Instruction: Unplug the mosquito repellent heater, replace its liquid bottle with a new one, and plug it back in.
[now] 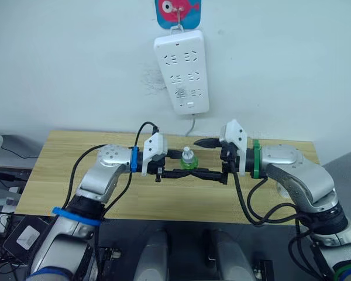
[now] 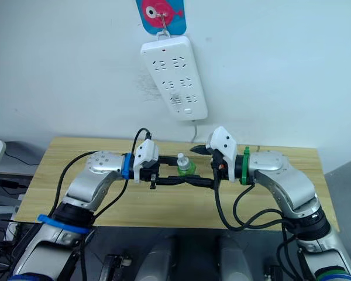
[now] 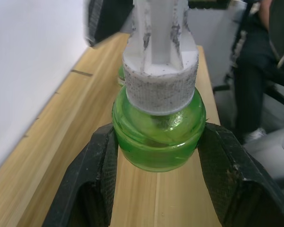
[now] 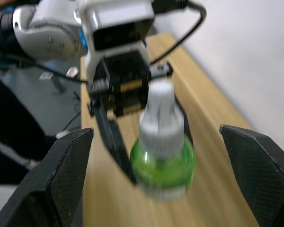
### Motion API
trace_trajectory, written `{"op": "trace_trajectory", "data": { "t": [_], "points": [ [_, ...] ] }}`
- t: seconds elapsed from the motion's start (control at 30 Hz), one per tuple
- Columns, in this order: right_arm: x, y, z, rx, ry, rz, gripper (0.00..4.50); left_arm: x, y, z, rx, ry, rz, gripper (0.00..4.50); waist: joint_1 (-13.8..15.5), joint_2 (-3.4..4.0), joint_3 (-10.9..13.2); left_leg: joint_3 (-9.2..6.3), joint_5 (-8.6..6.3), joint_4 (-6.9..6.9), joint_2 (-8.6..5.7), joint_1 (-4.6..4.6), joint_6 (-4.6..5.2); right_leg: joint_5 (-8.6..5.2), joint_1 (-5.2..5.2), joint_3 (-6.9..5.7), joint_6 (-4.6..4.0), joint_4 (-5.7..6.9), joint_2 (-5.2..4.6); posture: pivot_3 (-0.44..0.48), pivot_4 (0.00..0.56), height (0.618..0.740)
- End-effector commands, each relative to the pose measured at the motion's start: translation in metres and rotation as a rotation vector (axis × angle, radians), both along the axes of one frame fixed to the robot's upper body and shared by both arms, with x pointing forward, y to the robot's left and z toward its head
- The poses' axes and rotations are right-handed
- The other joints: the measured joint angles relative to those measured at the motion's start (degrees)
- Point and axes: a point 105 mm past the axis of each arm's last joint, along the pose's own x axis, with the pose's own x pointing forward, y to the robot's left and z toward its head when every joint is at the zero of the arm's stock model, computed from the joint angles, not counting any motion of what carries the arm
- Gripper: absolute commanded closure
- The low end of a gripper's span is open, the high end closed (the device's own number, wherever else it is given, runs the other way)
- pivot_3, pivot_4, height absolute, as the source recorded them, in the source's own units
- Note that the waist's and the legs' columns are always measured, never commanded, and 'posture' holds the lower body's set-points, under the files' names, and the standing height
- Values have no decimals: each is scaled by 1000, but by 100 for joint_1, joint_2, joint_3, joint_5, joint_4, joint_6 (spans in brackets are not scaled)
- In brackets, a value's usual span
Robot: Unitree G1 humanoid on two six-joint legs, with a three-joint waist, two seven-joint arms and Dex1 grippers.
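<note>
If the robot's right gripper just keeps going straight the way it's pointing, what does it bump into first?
Probably the green bottle, which sits straight ahead between the right gripper's open fingers. The left gripper is clamped on that bottle, right behind it.

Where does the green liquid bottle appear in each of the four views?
Left eye view: green bottle at centre, between both grippers.
Right eye view: bottle at centre.
Left wrist view: bottle clamped between the fingers.
Right wrist view: bottle between open fingers.
Shared landmark: wooden table.
</note>
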Motion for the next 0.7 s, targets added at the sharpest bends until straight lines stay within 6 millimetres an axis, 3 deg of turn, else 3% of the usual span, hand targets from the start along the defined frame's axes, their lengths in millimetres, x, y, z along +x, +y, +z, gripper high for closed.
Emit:
{"op": "trace_trajectory", "data": {
  "t": [0.03, 0.2, 0.3, 0.63, 0.7],
  "points": [
    [5, 1, 16, 60, -76, -35, 0, 0, -5, 8, 3, -36, -58, 2337, -10, 0, -1, 0, 0, -1, 0, -1, 0, 0, -1, -1, 0, 0, 0, 1, 247, 740],
    [7, 0, 14, 62, -80, -52, 0, 4, -5, 11, 10, -43, -76, 2337, -55, -1, -1, 1, 1, 0, 0, -2, -1, 0, -1, -2, 0, -2, -1, -11, 243, 740],
    [6, -4, 13, 63, -74, -52, 563, 6, -5, 12, 14, -50, -83, 2337, -67, -1, -2, 1, 2, 5, 0, -2, -3, 0, -1, -2, 0, 1, -1, -12, 243, 740],
    [-2, -4, 1, 37, -7, 4, 3986, 5, -4, 14, 12, -73, -79, 2337, -130, -3, -8, 2, 4, 10, 0, 0, -5, 0, 0, -2, -1, 12, 0, 23, 239, 740],
    [-1, -4, 2, 45, -6, 0, 4222, 3, -3, 14, 10, -75, -79, 2337, -130, -3, -9, 0, 5, 10, 0, 0, -6, 0, 0, -2, -1, 13, 0, 30, 237, 740]
  ]
}}
